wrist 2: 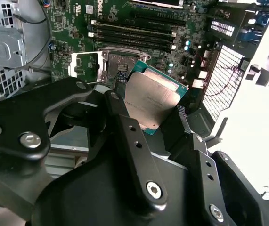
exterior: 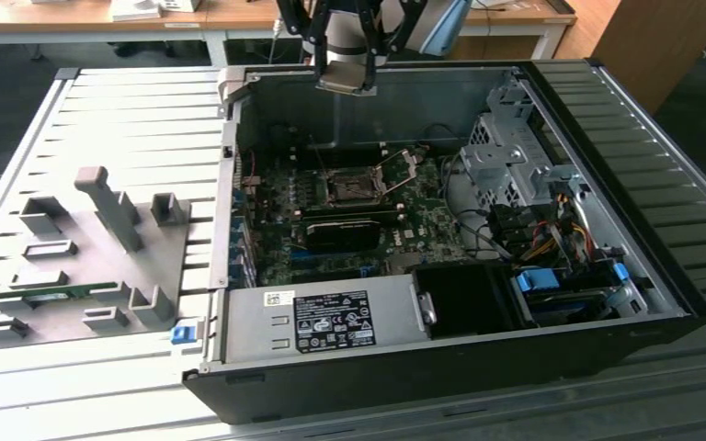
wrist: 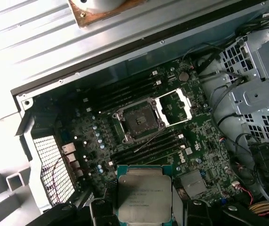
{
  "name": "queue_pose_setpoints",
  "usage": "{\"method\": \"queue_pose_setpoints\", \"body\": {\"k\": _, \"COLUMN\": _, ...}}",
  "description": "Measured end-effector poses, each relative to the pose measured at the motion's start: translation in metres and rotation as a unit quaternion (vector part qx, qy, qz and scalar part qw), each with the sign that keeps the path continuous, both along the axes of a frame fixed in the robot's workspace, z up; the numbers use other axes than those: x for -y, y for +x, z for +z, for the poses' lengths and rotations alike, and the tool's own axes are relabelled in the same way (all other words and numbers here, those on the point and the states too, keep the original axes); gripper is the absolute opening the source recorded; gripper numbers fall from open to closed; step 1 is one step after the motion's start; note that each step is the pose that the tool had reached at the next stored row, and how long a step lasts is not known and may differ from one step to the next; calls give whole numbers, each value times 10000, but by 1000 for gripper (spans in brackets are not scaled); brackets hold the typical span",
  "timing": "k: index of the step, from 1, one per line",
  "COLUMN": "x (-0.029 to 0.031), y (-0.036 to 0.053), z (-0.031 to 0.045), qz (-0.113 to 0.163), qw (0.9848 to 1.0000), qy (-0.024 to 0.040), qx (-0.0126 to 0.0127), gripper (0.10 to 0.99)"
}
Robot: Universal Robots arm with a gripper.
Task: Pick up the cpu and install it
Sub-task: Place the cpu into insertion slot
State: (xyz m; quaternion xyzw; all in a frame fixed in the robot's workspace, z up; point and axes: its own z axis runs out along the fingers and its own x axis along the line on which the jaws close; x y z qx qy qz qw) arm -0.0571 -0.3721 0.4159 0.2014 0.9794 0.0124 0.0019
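In both wrist views the cpu (wrist 2: pixel 154 96) (wrist: pixel 143 188), a flat square chip with a silvery top and green edge, is pinched between my black fingers (wrist 2: pixel 120 115). My gripper (wrist 2: pixel 148 107) (wrist: pixel 143 209) is shut on it. In the exterior view my gripper (exterior: pixel 346 83) hangs above the far wall of the open computer case (exterior: pixel 647 230), with the cpu (exterior: pixel 345 77) at its tip. The socket (exterior: pixel 350 188) (wrist: pixel 140 120) (wrist 2: pixel 120 63) lies on the motherboard below, its metal frame flipped open and its dark centre bare. The cpu is well above the socket and apart from it.
A grey power supply (exterior: pixel 310 322) fills the case's near end. A drive cage (exterior: pixel 513 156) and coloured cables (exterior: pixel 550 239) sit at the exterior view's right. On the exterior view's left, a grey fixture plate (exterior: pixel 96 266) holds a green memory stick (exterior: pixel 52 294).
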Motion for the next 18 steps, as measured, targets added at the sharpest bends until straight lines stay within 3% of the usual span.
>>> {"method": "queue_pose_setpoints", "body": {"k": 18, "x": 0, "y": 0, "z": -2, "qz": -347, "qw": 9994, "qy": 0, "qx": 0, "gripper": 545}}
